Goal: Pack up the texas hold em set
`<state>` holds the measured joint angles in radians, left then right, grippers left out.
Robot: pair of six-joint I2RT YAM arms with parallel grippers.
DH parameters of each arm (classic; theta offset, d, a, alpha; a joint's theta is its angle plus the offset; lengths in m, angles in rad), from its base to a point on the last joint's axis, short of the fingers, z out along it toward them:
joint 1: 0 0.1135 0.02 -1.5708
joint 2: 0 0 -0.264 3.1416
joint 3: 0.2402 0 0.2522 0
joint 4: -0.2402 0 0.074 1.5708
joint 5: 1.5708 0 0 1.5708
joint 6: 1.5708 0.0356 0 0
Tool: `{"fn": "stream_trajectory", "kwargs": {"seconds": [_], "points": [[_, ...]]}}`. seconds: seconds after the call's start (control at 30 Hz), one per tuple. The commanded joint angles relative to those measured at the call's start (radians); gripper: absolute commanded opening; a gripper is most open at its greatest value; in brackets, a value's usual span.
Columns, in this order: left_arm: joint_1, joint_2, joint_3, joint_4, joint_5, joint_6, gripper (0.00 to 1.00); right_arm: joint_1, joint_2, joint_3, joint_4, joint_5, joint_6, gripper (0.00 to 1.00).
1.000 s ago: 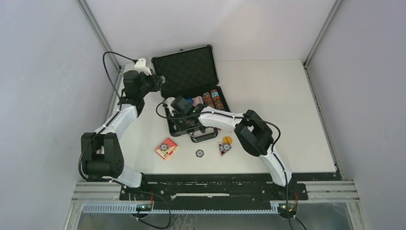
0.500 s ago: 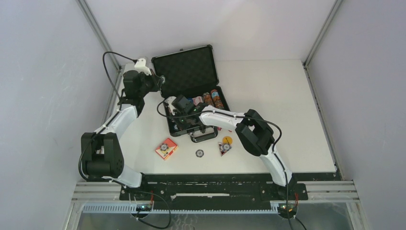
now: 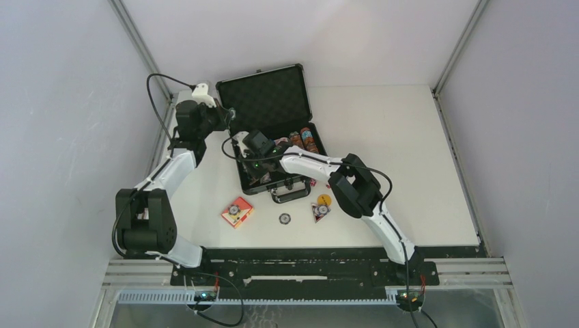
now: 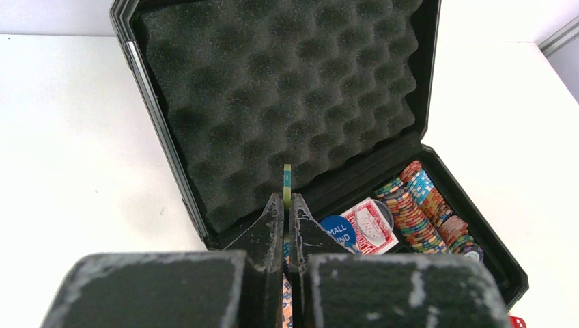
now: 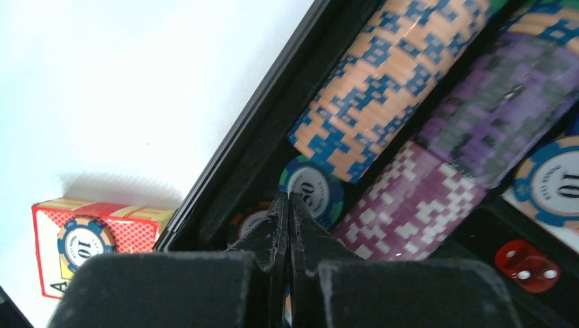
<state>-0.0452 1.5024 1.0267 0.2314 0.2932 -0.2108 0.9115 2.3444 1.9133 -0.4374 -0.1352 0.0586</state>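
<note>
Your left claw (image 4: 287, 202) is pinched shut on a thin green-edged poker chip (image 4: 287, 176). It holds the chip edge-on, just in front of the egg-crate foam lid of the small black hard briefcase (image 4: 273, 89). The briefcase stands open at the far middle of the white table (image 3: 403, 157).

Your right claw (image 5: 287, 199) sits low inside the case by its left wall, fingers pressed together, tips just above a teal chip marked 50 (image 5: 311, 186). You cannot tell whether it has anything nipped.

Rows of orange-and-blue chips (image 5: 389, 82) and purple chips (image 5: 410, 205) crowd its right side, with a small red die (image 5: 527, 265) beyond. On the open table in front of the case lie a red card box (image 3: 237, 212) with a chip on top and a round dealer button (image 3: 285, 219).
</note>
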Motion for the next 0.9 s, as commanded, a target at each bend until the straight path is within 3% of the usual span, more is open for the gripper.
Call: {"fn": "stream_trajectory", "kwargs": {"seconds": [0.0,0.27,0.43,0.6,0.7,0.87], "points": [[0.008,-0.003,-0.014,0.052,0.015,-0.010,0.00,-0.027,0.008,0.079,0.055,0.020,0.003,0.03],[0.007,0.002,-0.013,0.056,0.025,-0.012,0.00,-0.040,0.013,0.138,0.051,0.039,-0.012,0.05],[0.007,0.001,-0.014,0.059,0.027,-0.015,0.00,-0.030,-0.069,0.005,0.118,0.031,-0.008,0.06],[0.007,-0.003,-0.017,0.062,0.034,-0.016,0.00,-0.015,-0.161,-0.111,0.128,0.011,-0.001,0.15],[0.008,-0.004,-0.019,0.065,0.035,-0.017,0.00,-0.009,-0.202,-0.181,0.121,-0.003,-0.007,0.01],[0.007,0.004,-0.017,0.073,0.046,-0.025,0.00,-0.001,-0.232,-0.226,0.106,-0.014,-0.020,0.00]]}}
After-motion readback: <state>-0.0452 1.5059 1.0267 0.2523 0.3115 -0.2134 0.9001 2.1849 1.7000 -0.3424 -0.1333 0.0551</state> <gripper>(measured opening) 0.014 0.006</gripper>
